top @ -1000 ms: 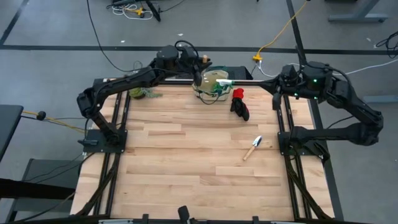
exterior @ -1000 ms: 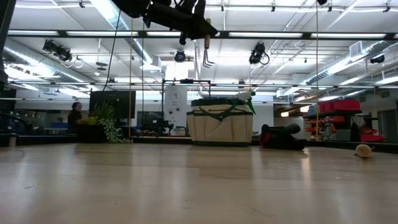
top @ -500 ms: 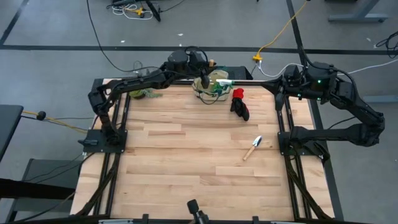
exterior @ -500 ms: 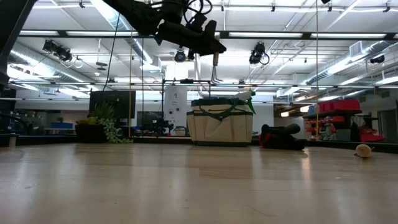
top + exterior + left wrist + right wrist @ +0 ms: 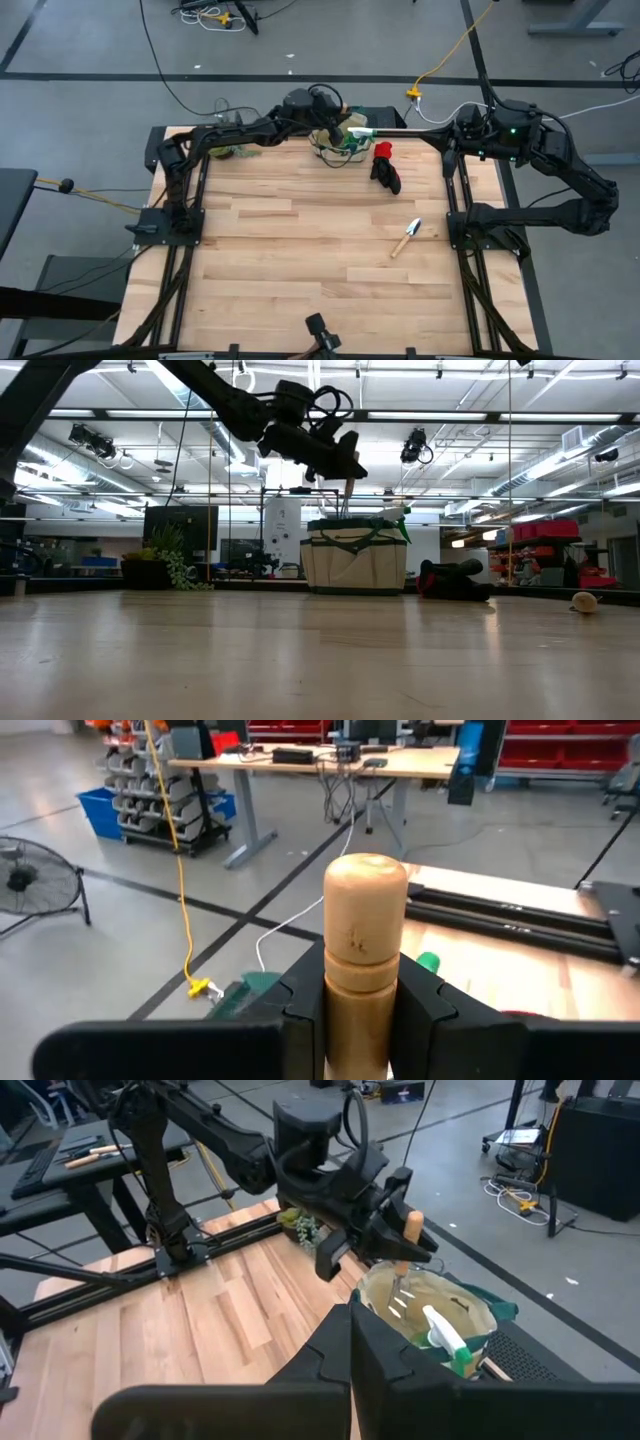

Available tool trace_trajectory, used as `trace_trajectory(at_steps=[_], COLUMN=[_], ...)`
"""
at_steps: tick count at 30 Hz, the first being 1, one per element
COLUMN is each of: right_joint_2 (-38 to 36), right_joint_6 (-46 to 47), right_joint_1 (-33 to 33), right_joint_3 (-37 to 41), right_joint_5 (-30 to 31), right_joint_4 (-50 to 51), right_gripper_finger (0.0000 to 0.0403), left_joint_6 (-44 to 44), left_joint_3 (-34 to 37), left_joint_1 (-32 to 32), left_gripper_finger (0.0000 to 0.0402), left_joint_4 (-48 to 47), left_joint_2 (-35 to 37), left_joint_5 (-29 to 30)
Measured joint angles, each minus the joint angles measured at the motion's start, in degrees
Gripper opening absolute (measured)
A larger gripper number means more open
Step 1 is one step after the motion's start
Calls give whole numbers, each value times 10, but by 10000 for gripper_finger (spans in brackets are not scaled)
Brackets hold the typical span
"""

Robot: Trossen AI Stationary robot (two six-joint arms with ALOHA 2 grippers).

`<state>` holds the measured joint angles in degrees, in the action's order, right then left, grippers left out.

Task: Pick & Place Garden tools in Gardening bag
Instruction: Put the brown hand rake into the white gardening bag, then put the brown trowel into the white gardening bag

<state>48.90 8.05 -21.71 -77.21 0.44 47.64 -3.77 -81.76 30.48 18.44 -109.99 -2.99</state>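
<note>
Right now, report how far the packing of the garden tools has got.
Done: the green translucent plastic item already sticks out of the beige fabric gardening bag. In hand: the left gripper holds the wooden-handled hand rake upright over the bag's mouth, tines inside it. Left: the red-and-black glove and the wooden-handled trowel lie on the table. The right gripper waits shut.

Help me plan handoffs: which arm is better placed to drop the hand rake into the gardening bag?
Left. The left gripper is shut on the hand rake, directly above the gardening bag. The right gripper waits off to the side, near the table's edge.
</note>
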Motion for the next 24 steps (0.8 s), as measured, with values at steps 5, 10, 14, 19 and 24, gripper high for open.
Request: trace_trajectory(at_steps=[5,10,14,19,24], right_joint_2=[0,0,0,0,0], right_joint_6=[0,-5,-6,-6,-6], right_joint_1=[0,0,0,0,0], right_joint_3=[0,0,0,0,0], right_joint_5=[0,0,0,0,0], right_joint_4=[0,0,0,0,0], right_gripper_finger=[0,0,0,0,0], left_joint_6=[-6,-17,-14,-14,-14], left_joint_3=[0,0,0,0,0], left_joint_1=[2,2,2,2,2], left_gripper_finger=[76,71,75,112,131], left_joint_4=[-7,-15,-14,-15,-16], left_joint_2=[-7,-7,-7,-7,-7], left_joint_5=[8,9,9,9,8])
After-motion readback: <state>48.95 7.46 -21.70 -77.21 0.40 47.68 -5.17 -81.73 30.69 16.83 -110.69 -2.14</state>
